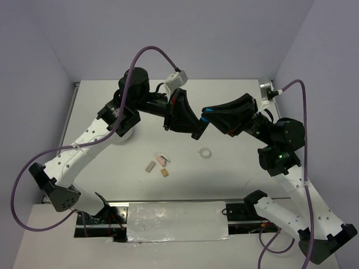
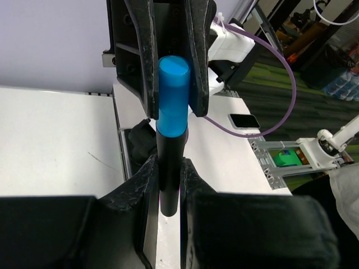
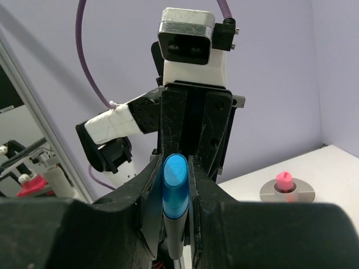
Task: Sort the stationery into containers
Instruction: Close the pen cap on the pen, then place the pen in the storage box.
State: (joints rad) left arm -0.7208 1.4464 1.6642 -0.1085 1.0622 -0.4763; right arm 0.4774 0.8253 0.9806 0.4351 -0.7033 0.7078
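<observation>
A black marker with a blue cap (image 2: 171,95) is held in the air between both grippers over the middle of the table. My left gripper (image 2: 169,185) is shut on its black body; in the top view it (image 1: 196,130) reaches in from the left. My right gripper (image 3: 175,193) is shut on the blue cap (image 3: 175,185); in the top view it (image 1: 208,115) meets the left one tip to tip. The white bowl (image 1: 124,135) is mostly hidden under the left arm; in the right wrist view it (image 3: 300,193) holds a pink piece (image 3: 284,180).
On the table lie a clear ring (image 1: 205,152), a tan block (image 1: 150,166), a small orange-brown block (image 1: 164,172) and a small pink-and-white piece (image 1: 162,159). A white foil-covered panel (image 1: 176,221) lies along the near edge between the arm bases.
</observation>
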